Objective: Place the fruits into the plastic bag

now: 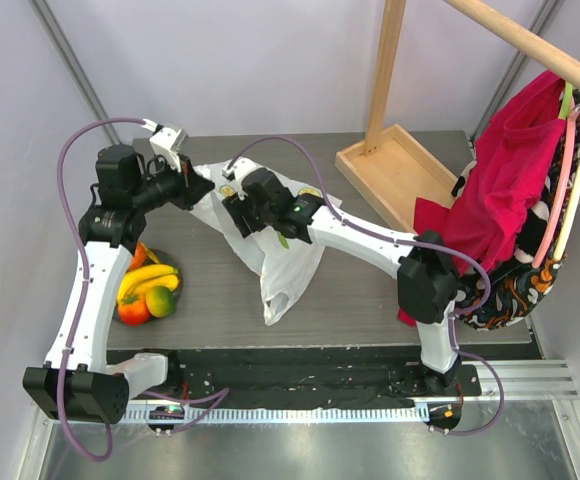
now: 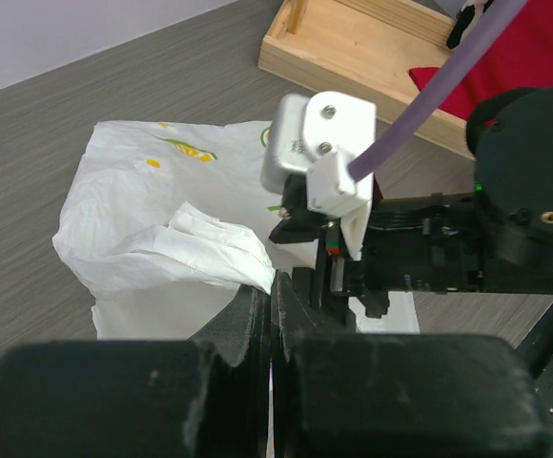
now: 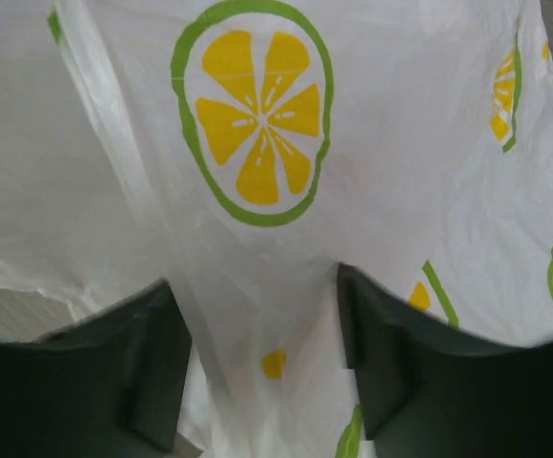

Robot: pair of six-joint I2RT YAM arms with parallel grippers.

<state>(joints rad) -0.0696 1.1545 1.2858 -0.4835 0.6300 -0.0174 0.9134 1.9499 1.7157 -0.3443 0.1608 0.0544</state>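
Note:
The fruits lie in a pile at the table's left: a yellow banana bunch (image 1: 148,277), a red-orange round fruit (image 1: 133,311), a green-yellow one (image 1: 161,300), and an orange one (image 1: 138,256) half hidden by the left arm. The white plastic bag (image 1: 285,270) with lemon prints is spread across the table's middle. My left gripper (image 1: 200,190) is shut on a bunched edge of the plastic bag (image 2: 210,248), pinched at the tips of the left gripper (image 2: 275,286). My right gripper (image 1: 238,215) is closing on the plastic bag (image 3: 257,114). The right gripper (image 3: 262,353) is open, its fingers (image 3: 153,353) straddling a ridge of film.
A shallow wooden tray (image 1: 395,170) with an upright post sits at the back right. A red cloth (image 1: 510,180) hangs from a wooden rail on the right, over the right arm's elbow. The right wrist's white camera housing (image 2: 315,143) is close in front of the left gripper.

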